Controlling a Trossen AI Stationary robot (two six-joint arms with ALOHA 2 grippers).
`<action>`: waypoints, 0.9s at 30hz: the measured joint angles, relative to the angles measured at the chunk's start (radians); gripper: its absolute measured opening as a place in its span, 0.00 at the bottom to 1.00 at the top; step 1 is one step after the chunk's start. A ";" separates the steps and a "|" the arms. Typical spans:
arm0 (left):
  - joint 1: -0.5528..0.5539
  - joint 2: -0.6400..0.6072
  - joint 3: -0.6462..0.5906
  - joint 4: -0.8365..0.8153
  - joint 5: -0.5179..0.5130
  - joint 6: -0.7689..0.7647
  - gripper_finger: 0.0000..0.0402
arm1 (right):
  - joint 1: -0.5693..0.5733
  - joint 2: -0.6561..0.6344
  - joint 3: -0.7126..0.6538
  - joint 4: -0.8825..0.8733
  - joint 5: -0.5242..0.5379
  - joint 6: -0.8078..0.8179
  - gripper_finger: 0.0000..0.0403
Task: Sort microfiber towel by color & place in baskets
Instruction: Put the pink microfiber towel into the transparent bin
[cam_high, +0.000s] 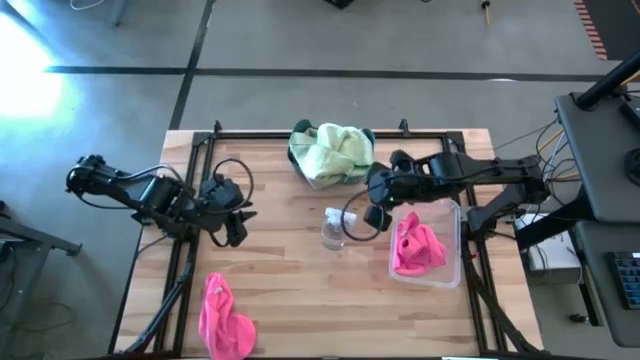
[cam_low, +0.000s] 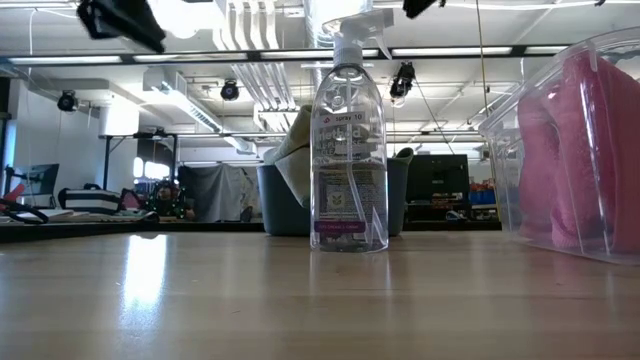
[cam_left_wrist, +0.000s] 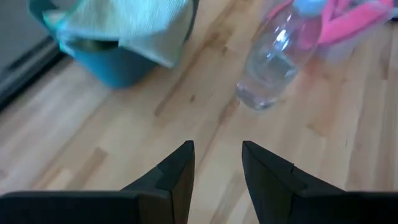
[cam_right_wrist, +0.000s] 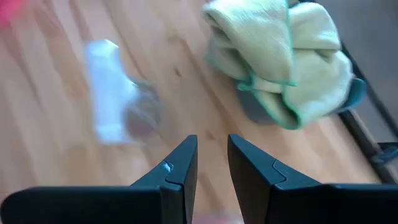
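While sorting is nearing its end, these lines are going view by view:
High view: light green microfiber towels (cam_high: 335, 152) are heaping over the dark teal-blue plastic tub (cam_high: 296, 150) at the table's far edge; bright pink towels (cam_high: 417, 247) are lying in the clear see-through plastic tub (cam_high: 452, 215) on the right; one loose pink towel (cam_high: 224, 316) is lying at the near edge on the left
Step in hand: by my judgement the last pink towel is waiting; the left gripper (cam_high: 236, 222) is hovering nearest it, jaws slightly apart and holding nothing
Right gripper: the right gripper (cam_high: 374, 200) is hanging between the two tubs, fingers a little apart, empty
Low view: the small clear spray bottle (cam_low: 348, 140) is standing upright mid-table, the clear tub just to its right, the teal tub behind it
Left wrist view: the fingers (cam_left_wrist: 177, 171) are pointing across bare wooden tabletop (cam_left_wrist: 93, 155) toward the bottle
Right wrist view: green cloth is overhanging the teal rim
Next move: probably reaching down to the near edge, then carrying past the bottle
Room: open wood is lying left of the bottle; the pink towel is sitting close to the table's edge
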 joint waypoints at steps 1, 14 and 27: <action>0.000 -0.024 -0.030 0.005 0.010 -0.013 0.30 | 0.014 0.000 0.002 0.012 0.003 0.027 0.20; -0.143 -0.216 -0.252 0.042 0.247 -0.216 0.30 | 0.192 0.014 -0.002 0.288 0.090 0.235 0.20; -0.527 -0.216 -0.426 0.157 0.323 -0.581 0.30 | 0.232 0.099 -0.002 0.361 0.114 0.295 0.20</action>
